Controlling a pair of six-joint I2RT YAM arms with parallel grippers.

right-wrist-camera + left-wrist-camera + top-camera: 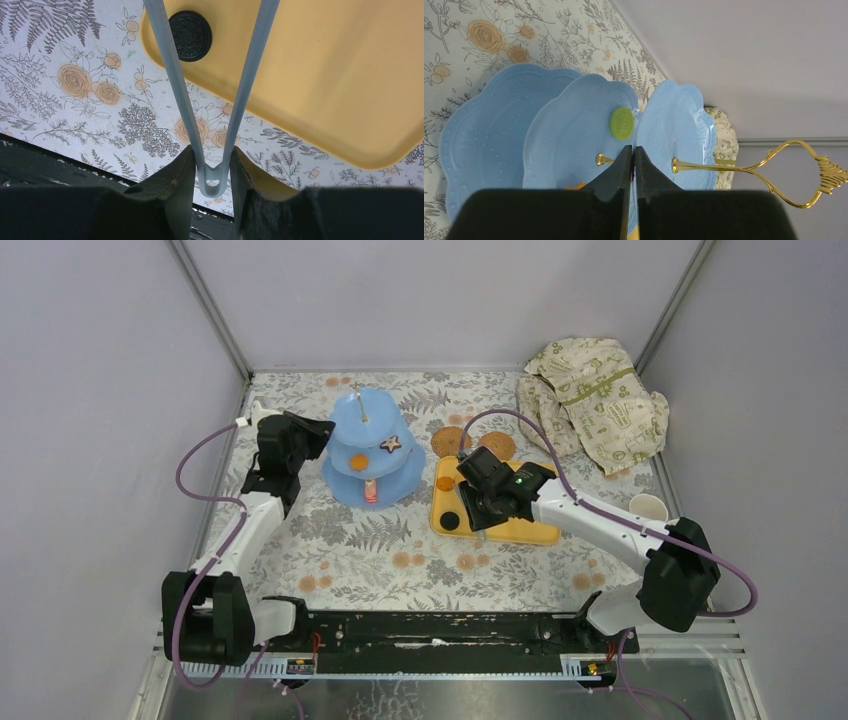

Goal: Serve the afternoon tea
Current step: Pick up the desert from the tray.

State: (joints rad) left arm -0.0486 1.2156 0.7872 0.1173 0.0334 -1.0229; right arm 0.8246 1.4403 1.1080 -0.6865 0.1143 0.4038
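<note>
Nearest the arm bases, above the flowered table [400, 560], the right gripper [212, 155] is pinching the hinge end of the pale tongs [170, 65]. Their two arms are spreading out over the yellow tray [325, 75]. A black sandwich biscuit [190, 35] is lying in the tray's corner, just beside one tong arm; the tong tips are running out of the wrist view. An orange pastry [445, 483] is sitting farther along the tray, and a pale cup [648, 507] is waiting well apart at the right edge. Left of the tray, the light-blue three-tier stand [372, 445] is standing upright with a few pastries on its tiers, a green biscuit [621, 122] apparently on the middle one. The left gripper [633, 149] is pressing its fingers together at the stand's left side, seemingly nipping a thin tier rim, since a blue sliver is showing between them. Beyond the tray, two woven coasters [450, 440] are lying side by side, and the cream cloth [595, 405] is heaped in the far right corner. I judge that loading pastries is the step in hand, with one arm steadying the stand. The next move is calling for lowering the tong tips around the black biscuit, squeezing gently, and carrying it across to a free spot on a tier.
</note>
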